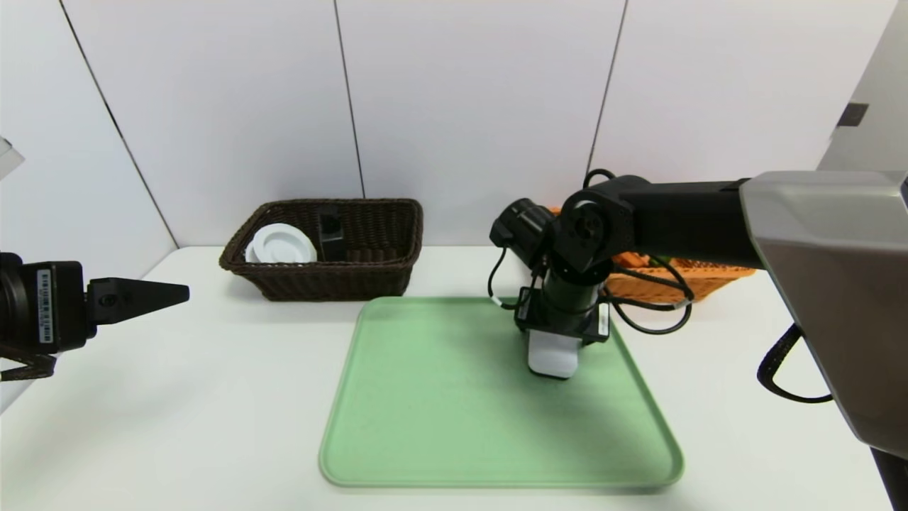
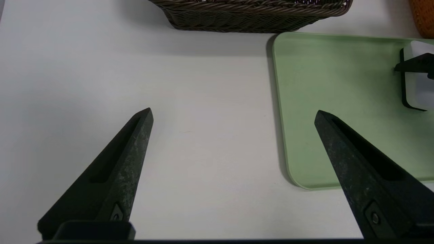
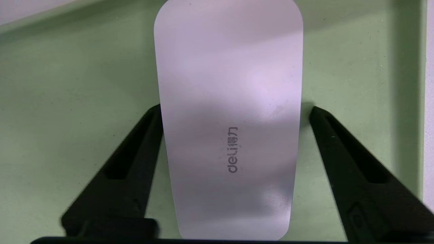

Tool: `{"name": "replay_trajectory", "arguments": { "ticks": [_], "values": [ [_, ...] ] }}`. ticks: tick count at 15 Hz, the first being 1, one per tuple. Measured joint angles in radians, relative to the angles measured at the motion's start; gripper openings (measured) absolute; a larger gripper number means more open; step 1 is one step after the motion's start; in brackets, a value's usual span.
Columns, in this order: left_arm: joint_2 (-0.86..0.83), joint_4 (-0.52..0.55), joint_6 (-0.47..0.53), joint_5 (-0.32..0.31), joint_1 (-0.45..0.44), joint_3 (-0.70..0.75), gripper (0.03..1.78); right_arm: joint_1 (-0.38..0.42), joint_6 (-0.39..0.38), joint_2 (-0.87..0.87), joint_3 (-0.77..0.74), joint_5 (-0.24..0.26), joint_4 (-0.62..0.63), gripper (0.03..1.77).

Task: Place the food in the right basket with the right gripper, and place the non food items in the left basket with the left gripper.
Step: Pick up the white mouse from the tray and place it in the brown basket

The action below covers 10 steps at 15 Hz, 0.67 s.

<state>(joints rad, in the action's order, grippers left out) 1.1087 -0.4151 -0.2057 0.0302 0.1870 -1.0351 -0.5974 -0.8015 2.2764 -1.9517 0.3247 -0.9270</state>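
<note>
Flat white rounded plastic box (image 3: 229,118) lies on the pale green tray (image 1: 440,397), straddled by the right gripper (image 3: 235,112). Its fingers, one touching and one just clear, look placed for a sideways pinch. Left gripper (image 2: 234,113) hangs spread, idle.

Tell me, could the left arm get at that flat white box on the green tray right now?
Probably not yet: the right gripper already straddles the flat white box on the green tray, one finger on each side, blocking access. The left gripper hangs open over the bare table, off to the side.

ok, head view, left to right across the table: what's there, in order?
Left claw → dark brown basket holding a white ribbed disc and a dark bottle → green tray → flat white box under the right claw → orange basket.
</note>
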Motion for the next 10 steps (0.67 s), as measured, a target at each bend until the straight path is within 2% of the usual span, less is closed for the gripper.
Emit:
{"name": "replay_trajectory", "arguments": {
  "ticks": [2,3,6,10],
  "values": [
    [-0.001,0.000,0.000,0.000,0.000,0.000,1.69,-0.007,0.002,-0.003,0.000,0.000,-0.001,1.10],
    [-0.002,0.000,0.000,0.000,0.000,0.000,1.69,-0.009,0.001,-0.005,0.000,0.000,-0.003,1.03],
    [-0.005,0.000,0.000,0.000,0.000,0.000,1.69,-0.026,0.000,-0.020,0.000,-0.003,-0.007,1.01],
    [-0.009,0.000,0.001,-0.002,0.000,-0.001,1.69,-0.121,0.044,-0.086,-0.002,0.005,0.014,1.01]
  ]
}}
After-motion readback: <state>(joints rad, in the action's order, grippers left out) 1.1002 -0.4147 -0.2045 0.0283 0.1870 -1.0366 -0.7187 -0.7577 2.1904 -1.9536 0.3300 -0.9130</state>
